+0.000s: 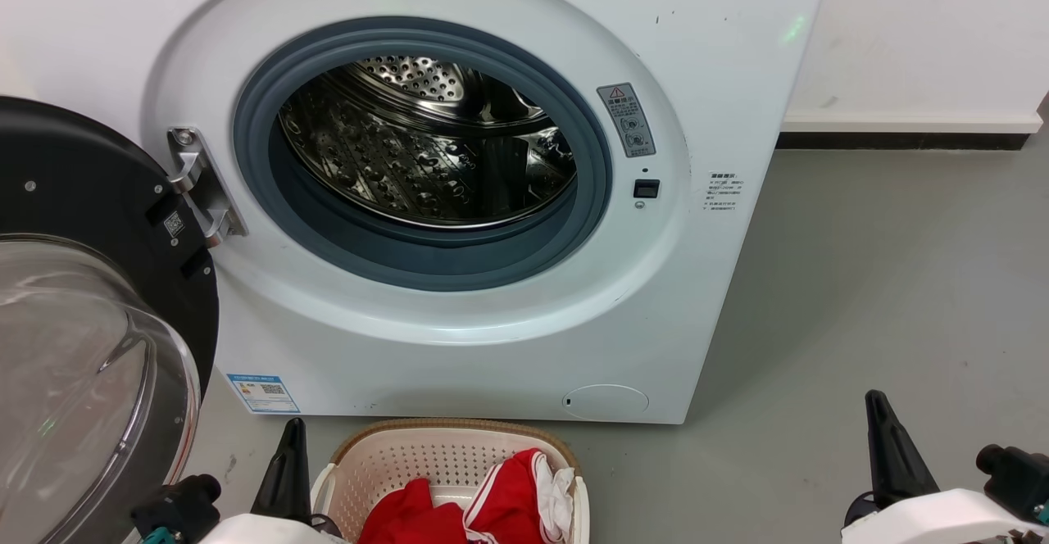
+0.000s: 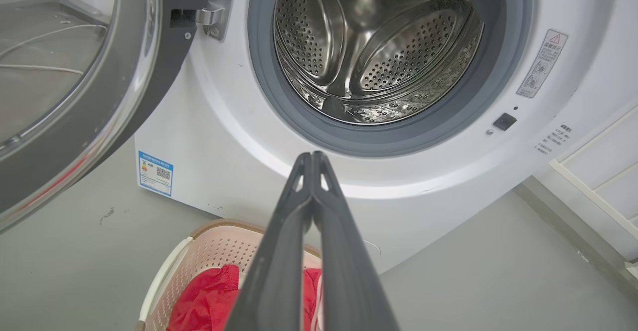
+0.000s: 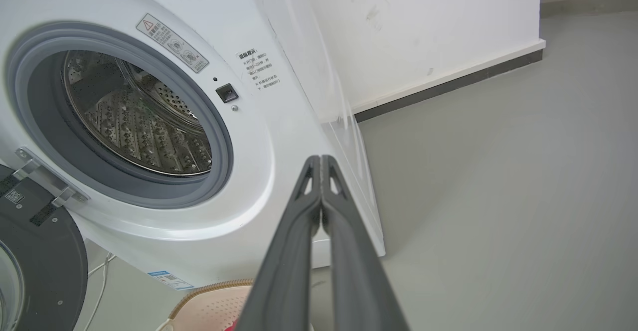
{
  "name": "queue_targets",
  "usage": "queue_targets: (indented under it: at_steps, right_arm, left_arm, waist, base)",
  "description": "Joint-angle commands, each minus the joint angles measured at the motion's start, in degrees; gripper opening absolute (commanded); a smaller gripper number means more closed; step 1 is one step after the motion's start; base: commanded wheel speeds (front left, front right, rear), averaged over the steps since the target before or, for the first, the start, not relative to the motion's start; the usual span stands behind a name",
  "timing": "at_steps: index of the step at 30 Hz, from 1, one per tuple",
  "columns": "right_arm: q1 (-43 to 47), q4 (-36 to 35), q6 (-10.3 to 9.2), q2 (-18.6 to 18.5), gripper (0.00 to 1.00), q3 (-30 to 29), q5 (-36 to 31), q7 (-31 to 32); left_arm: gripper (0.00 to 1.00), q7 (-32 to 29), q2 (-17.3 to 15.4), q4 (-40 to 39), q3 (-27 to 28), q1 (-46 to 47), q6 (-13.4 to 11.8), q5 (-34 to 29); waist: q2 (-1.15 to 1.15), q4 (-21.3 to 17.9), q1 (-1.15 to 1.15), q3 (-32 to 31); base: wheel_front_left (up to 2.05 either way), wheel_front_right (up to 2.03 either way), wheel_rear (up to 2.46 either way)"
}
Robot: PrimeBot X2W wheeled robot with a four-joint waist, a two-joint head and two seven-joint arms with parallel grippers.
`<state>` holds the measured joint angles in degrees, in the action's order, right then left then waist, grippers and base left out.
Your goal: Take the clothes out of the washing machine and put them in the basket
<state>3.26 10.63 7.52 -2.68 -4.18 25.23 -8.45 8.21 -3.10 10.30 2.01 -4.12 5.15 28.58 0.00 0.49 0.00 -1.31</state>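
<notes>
- Left gripper (image 2: 311, 155), left wrist view: the two dark fingers are pressed together along their tips, with nothing between them.
- Right gripper (image 3: 320, 157), right wrist view: same condition, jaws closed flush and holding nothing.
- Head view adds their spacing. The left jaws stand just beside the basket's left rim; the right jaws are well apart from it, over bare floor (image 1: 860, 282).
- Basket (image 2: 199, 231): on the floor below the left jaws, close in front of the washing machine (image 1: 459, 315). The right wrist view catches a piece of its woven-look rim, low and to the left of the right jaws.
- Clothes: both lie in the basket. Head view separates them: a plain red garment (image 1: 410, 515) on the left, and a red one with white stripes and white fabric (image 1: 524, 487) touching it on the right. In the left wrist view the fingers cover the middle, with red cloth on either side.
- Beyond the left jaw tips: grey door ring (image 2: 279, 106) and steel drum (image 2: 398, 57). This view looks straight to the drum's back wall and ribs. The head view sees mostly its perforated floor.
- Glass door (image 1: 90, 364): swung wide open, left of the left jaws.
- Right of the right jaws: white wall (image 3: 438, 22) with dark skirting.
</notes>
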Motion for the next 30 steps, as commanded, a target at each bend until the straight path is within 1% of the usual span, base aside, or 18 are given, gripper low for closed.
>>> queue_targets:
  at_steps: [1,11,12,30]
  right_arm:
    - [-1.88,-0.64,0.0,-0.15,0.0,-0.15,1.69,0.19]
    - [-3.11,-0.07,-0.01,-0.17,0.0,-0.48,11.43,2.41]
    - [-3.32,0.04,-0.01,-0.17,0.0,-0.53,13.23,2.8]
    - [-5.28,0.95,-0.02,-0.21,0.0,-1.05,28.06,6.15]
  left_arm:
    - [0.0,-0.19,-0.1,-0.59,0.24,1.55,0.35,1.55]
    - [0.0,-2.37,-0.05,0.01,0.89,2.97,0.65,10.78]
    - [0.0,-2.76,-0.04,0.12,1.01,3.22,0.72,12.54]
    - [0.0,-6.07,0.03,1.11,1.99,5.35,1.2,26.61]
  waist:
    - [0.0,0.0,0.0,0.01]
    - [0.0,-0.05,0.0,0.16]
    - [0.0,-0.06,0.0,0.19]
    - [0.0,-0.15,0.0,0.45]
  base:
    - [0.0,0.0,0.0]
    - [0.0,0.0,0.0]
    - [0.0,0.0,0.0]
    - [0.0,0.0,0.0]
